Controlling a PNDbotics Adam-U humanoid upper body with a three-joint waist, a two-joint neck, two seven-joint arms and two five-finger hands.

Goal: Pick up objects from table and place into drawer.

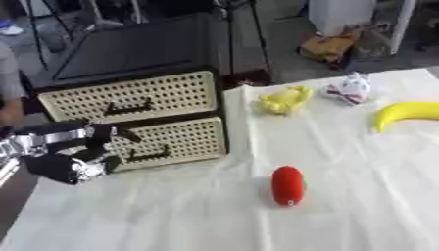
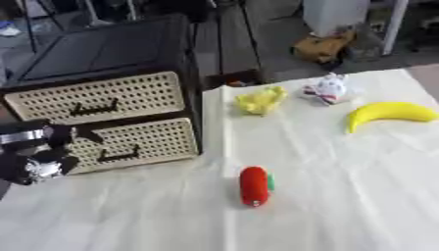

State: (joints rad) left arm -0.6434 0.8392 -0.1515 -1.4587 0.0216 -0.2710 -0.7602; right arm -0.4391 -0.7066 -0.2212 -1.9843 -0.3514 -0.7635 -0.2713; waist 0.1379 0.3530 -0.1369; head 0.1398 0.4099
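A black cabinet with two cream wicker drawers stands at the table's left; the upper drawer [image 1: 129, 95] and the lower drawer [image 1: 171, 142] both look closed. My left hand [image 1: 73, 164] hovers in front of the lower drawer's left end, its fingers open and holding nothing. On the white cloth lie a red toy [image 1: 287, 185] with a green tip, a yellow toy [image 1: 284, 99], a small white and pink toy [image 1: 352, 88] and a banana [image 1: 405, 113]. My right hand shows in neither view.
The white cloth [image 1: 171, 215] covers the table, with its edge at the lower left. Beyond the far edge there is floor with a brown bag [image 1: 330, 46] and stand legs.
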